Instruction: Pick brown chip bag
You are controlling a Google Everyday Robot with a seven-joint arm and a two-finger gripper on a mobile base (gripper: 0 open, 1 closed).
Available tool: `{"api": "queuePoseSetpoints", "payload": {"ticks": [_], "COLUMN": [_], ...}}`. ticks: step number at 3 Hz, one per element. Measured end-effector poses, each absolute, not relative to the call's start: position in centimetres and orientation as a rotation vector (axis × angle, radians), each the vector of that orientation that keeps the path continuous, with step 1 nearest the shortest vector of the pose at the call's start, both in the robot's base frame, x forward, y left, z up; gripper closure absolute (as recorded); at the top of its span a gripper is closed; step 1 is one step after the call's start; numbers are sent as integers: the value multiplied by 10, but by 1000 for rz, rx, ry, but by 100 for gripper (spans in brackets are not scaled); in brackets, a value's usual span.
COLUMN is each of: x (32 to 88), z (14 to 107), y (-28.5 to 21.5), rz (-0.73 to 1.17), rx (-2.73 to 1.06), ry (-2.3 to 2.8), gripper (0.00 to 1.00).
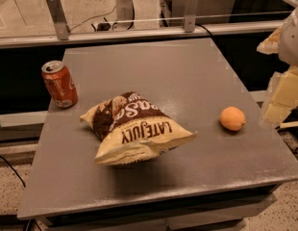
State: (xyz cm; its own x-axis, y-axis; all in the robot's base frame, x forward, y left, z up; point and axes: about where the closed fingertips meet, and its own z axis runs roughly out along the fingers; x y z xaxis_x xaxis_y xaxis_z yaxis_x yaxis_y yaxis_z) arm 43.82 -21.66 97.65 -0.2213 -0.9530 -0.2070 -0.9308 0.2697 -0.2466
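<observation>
A large, puffy, crinkled brown chip bag (134, 126), cream-tan with a dark brown panel and dark "LATE JULY" lettering, lies on its side on a flat grey table top (197, 76). It sits a little left of the table's middle, towards the near edge. The lettering reads upside down from this camera view. Its dark brown end points towards the far left, and its pale crimped end points towards the near right, with a shadow under the near side.

A red-orange metal soda can (59, 84) stands upright at the table's left edge, behind and to the left of the bag, near it but not touching. A small round orange fruit (232, 118) rests on the right part of the table, well apart from the bag and further still from the can.

The gripper (286, 93) shows as a pale yellow and white blocky shape at the right edge of the view, partly cut off by the frame. It hangs beyond the table's right side, level with the far half of the table top. Whether the claw is apart or together cannot be told here. It touches none of the three things; the fruit is the nearest to it, and the bag lies well away, across the table.

A grey metal rail (139, 32) with upright brackets runs behind the table's far edge.
</observation>
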Motion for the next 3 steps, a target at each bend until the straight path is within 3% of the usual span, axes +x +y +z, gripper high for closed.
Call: {"api": "queuePoseSetpoints", "payload": {"ticks": [2,3], "x": [444,457], "z": [973,954], "y": [-203,-143], "rz": [-89,-11], "rx": [-1746,-1843], "ry": [2207,2095], "gripper": [0,0]}}
